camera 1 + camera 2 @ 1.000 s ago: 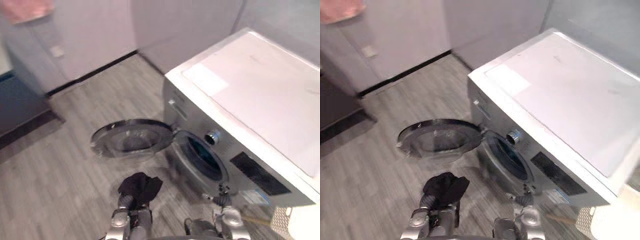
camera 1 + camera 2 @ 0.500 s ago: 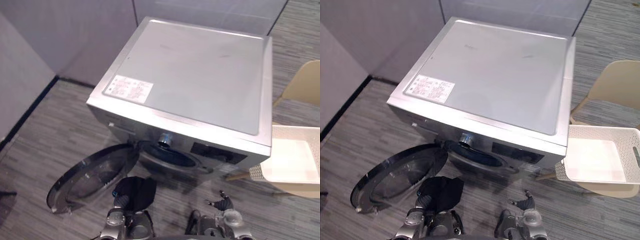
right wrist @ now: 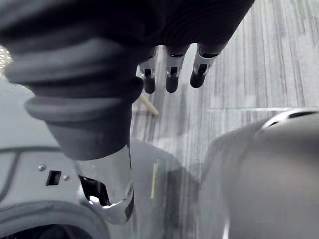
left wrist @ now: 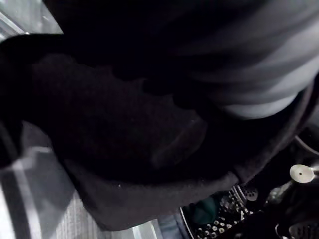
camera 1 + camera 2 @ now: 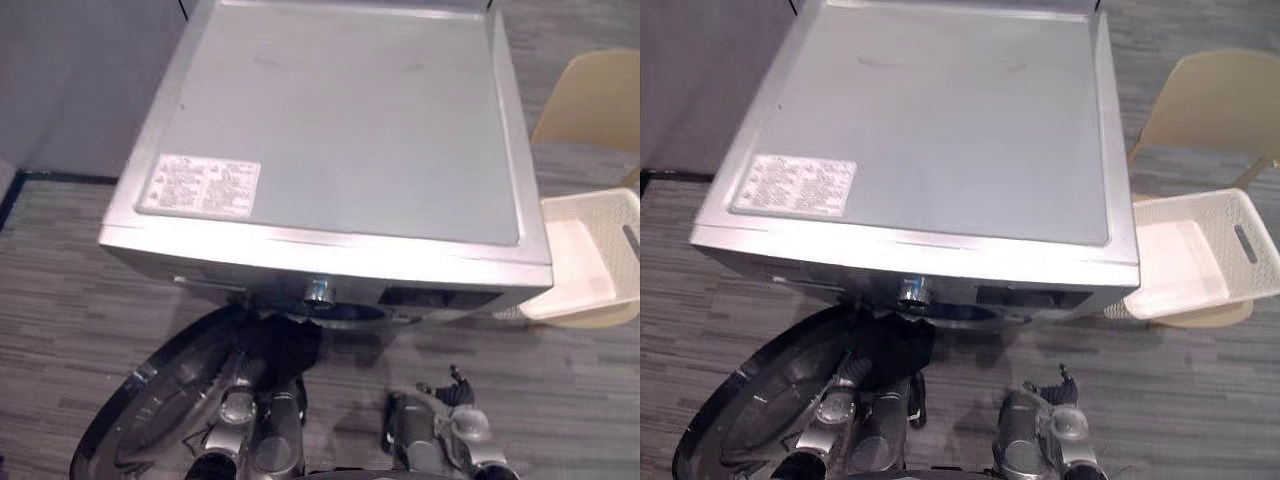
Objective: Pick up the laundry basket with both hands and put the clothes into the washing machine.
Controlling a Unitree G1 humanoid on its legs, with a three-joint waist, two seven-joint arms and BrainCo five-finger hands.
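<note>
**Black garment at the drum mouth, basket sitting off to the right**

I am seeing the black garment bunched over the end of my left hand, right at the front of the washing machine, just below its silver knob and at the left edge of the drum opening. In the left wrist view the cloth is covering the fingers, so I cannot tell how they are closing on it. The perforated drum wall is showing just past the cloth.

The round door is hanging open to the left, lying low beside my left arm.

My right hand is hovering nearer me and to the right of the opening, fingers hanging straight and holding nothing, over the grey plank floor.

The white laundry basket is sitting on a beige chair to the right of the machine, well apart from both hands.
</note>
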